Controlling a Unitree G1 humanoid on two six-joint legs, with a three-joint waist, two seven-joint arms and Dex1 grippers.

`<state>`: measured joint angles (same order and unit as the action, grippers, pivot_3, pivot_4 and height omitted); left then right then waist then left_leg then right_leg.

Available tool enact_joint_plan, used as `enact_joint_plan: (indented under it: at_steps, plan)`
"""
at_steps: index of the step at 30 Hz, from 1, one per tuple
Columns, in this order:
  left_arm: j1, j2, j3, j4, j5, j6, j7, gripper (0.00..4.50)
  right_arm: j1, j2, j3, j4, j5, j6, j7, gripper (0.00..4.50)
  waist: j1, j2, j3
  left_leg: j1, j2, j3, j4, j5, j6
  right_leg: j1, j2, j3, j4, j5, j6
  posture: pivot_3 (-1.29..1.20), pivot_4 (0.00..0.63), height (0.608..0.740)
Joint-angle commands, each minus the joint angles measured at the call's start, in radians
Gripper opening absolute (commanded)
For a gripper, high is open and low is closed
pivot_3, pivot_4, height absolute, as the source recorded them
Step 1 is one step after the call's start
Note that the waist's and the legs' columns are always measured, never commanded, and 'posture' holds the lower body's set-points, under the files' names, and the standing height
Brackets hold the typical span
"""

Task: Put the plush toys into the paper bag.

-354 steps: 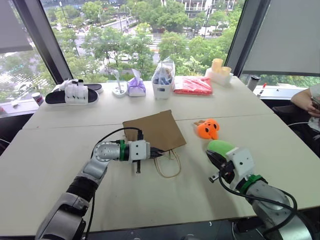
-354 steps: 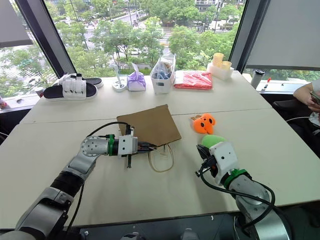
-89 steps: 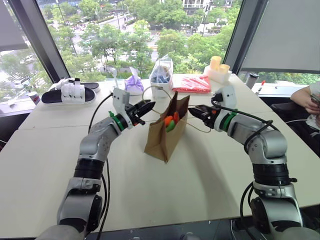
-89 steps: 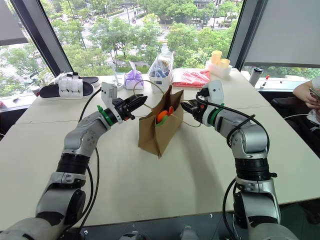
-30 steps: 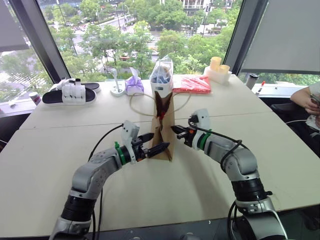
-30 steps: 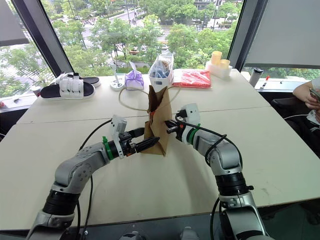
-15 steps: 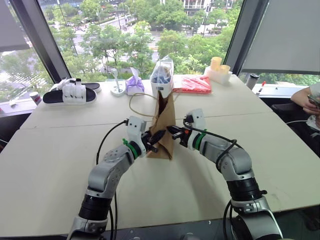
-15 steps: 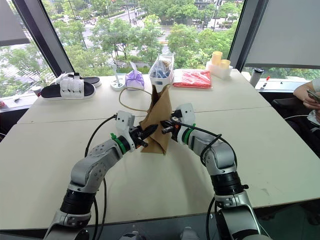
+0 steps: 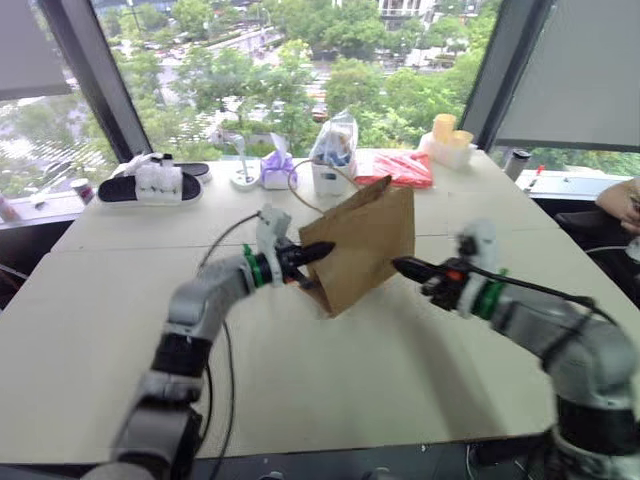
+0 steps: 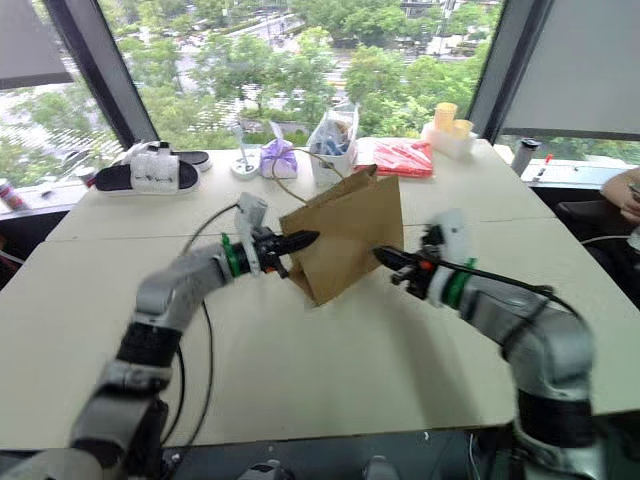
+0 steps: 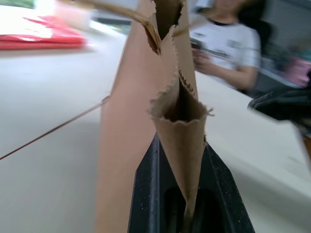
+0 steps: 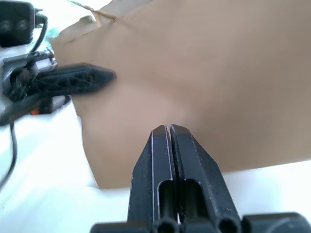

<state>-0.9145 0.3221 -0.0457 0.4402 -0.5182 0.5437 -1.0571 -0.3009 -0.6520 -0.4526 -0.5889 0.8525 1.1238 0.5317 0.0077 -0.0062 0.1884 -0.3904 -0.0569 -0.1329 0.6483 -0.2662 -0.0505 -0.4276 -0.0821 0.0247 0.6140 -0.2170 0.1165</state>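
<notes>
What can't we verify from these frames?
- Toys: whether they sit inside the bag cannot be told; its brown paper wall hides the inside in both head views, and the left wrist view gives just a dark slit at the mouth.
- Bag's base: tilted, but whether it touches the table is hidden by the bag itself.
- Left claw shut on a paper fold; how much paper it grips is cut off by the frame edge.
- Right claw: shut, apart from the bag.
</notes>
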Motion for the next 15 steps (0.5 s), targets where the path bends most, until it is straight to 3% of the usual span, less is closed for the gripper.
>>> enact_joint_plan:
  at_steps: [1, 8, 14, 15]
  plan:
    - [-0.141, -0.004, -0.057, 0.231, 0.048, -0.091, -0.285, 0.05, 0.083, -0.053, -0.127, -0.149, 0.18, 0.054, 0.0, 0.0, -0.008, -0.001, 0.0, 0.001, 0.0, 0.001, 0.0, -0.001, 0.001, 0.001, 0.0, 0.001, -0.001, 0.0, 0.0, 0.0, 0.15, 0.74]
    - [-0.303, -0.046, -0.088, 0.577, 0.177, -0.266, -0.511, 0.05, 0.298, -0.138, -0.28, -0.251, 0.36, 0.037, -0.082, 0.0, -0.023, -0.002, 0.001, 0.002, 0.001, 0.001, 0.0, -0.001, 0.002, 0.001, 0.0, 0.001, 0.001, 0.0, 0.0, 0.0, 0.15, 0.74]
    - [-0.346, -0.094, -0.077, 0.732, 0.284, -0.428, -0.492, 0.05, 0.395, -0.171, -0.32, -0.299, 0.494, -0.041, -0.239, 0.0, -0.018, -0.003, 0.001, 0.001, 0.001, 0.001, 0.001, -0.001, 0.002, 0.001, 0.0, 0.001, 0.001, 0.0, 0.001, 0.0, 0.15, 0.74]
    - [-0.349, -0.099, -0.066, 0.741, 0.288, -0.436, -0.48, 0.29, 0.409, -0.178, -0.321, -0.302, 0.509, -0.054, -0.255, 0.0, -0.017, -0.003, 0.001, 0.001, 0.001, 0.001, 0.001, -0.001, 0.002, 0.001, 0.0, 0.001, 0.001, 0.0, 0.001, 0.0, 0.15, 0.74]
